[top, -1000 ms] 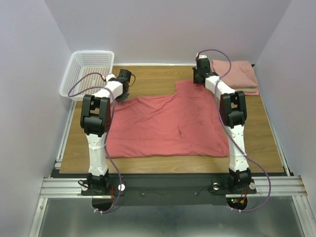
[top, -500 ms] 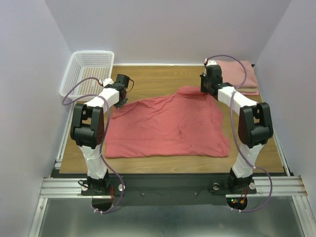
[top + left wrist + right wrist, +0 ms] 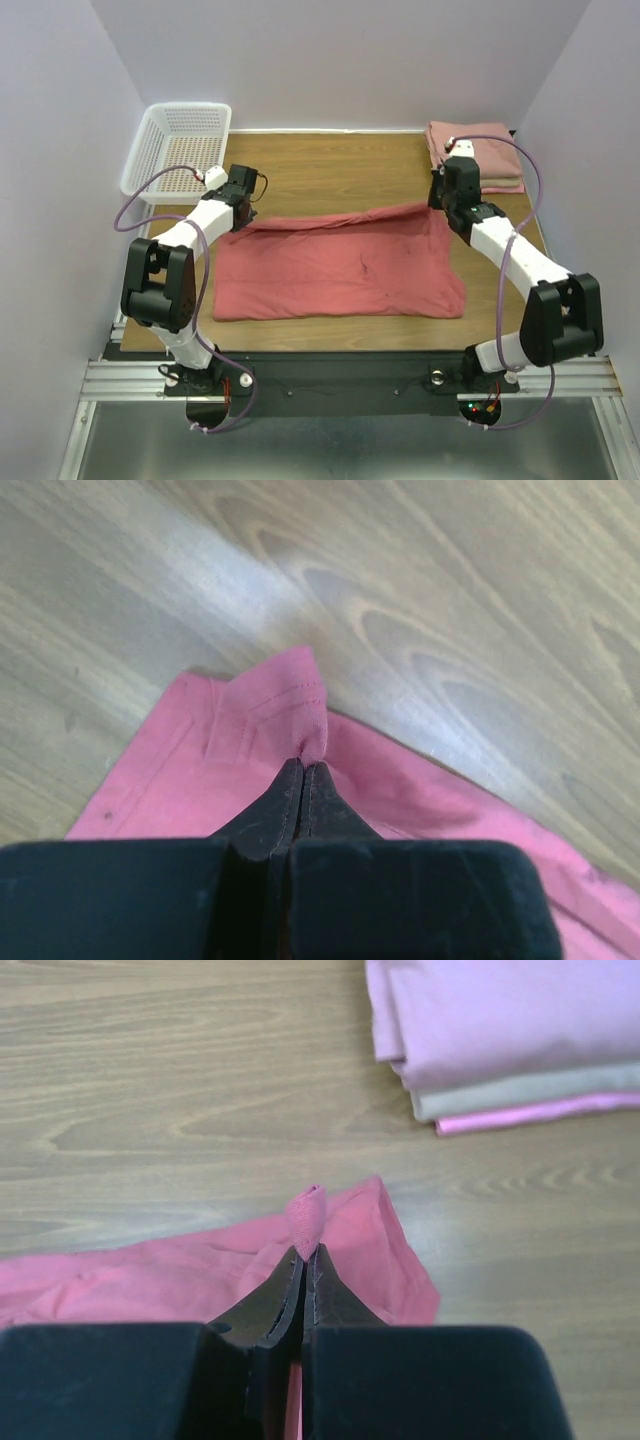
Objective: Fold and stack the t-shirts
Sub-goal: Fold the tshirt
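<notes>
Lab booth: plain walls [image 3: 350, 60], railed table [image 3: 330, 170]

The far edge of the coral-red t-shirt [image 3: 340, 270] has been drawn back toward the arm bases, pinched in the left gripper [image 3: 243, 214] and the right gripper [image 3: 446, 206]. The cloth formerly spread beyond the jaws has been doubled over, and a nearly straight fold is now stretched between them.

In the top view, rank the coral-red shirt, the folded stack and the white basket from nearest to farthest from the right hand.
1. The coral-red shirt: its far right corner is pinched in the shut right hand.
2. The folded stack: just beyond the hand, in the far right corner.
3. The white basket: in the far left corner, on the opposite side.
</notes>
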Robot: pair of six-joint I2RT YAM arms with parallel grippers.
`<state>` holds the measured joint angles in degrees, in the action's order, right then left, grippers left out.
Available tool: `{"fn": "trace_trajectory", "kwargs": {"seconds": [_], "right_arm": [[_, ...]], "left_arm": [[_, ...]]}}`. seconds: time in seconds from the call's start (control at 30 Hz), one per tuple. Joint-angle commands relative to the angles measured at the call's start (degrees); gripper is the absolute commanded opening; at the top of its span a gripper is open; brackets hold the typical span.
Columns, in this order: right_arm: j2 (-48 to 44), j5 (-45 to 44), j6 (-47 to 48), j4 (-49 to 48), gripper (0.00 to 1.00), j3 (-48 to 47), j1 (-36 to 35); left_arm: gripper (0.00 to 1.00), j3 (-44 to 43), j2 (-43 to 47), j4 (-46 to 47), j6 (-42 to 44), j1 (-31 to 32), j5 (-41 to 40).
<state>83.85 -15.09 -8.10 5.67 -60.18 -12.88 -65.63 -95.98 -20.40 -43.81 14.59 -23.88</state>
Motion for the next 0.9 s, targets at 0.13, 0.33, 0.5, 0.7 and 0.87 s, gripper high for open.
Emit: {"fn": "trace_trajectory", "kwargs": {"seconds": [0.13, 0.33, 0.5, 0.7, 0.87], "right_arm": [[-12.6, -1.7, -4.2, -1.0, 0.00, 9.4, -0.4], [-18.5, -4.5, -6.7, 4.1, 0.00, 14.9, -0.4], [-24.0, -3.5, -9.8, 6.9, 0.00, 18.6, -0.4], [-27.7, -0.5, -14.7, 10.5, 0.01, 21.5, -0.4], [-27.6, -1.5, -19.3, 16.8, 0.04, 22.2, -0.4]], "left_arm": [[0.00, 8.6, 9.2, 0.9, -1.0, 1.1, -1.3], [0.00, 14.1, 13.4, 2.0, -0.9, 1.1, -0.6], [0.00, 16.9, 14.9, 2.6, -0.8, 1.1, -0.1], [0.00, 19.6, 16.8, 3.8, -0.9, 1.1, 0.9], [0.00, 22.6, 17.3, 4.6, -1.3, 1.2, 1.8]]}}
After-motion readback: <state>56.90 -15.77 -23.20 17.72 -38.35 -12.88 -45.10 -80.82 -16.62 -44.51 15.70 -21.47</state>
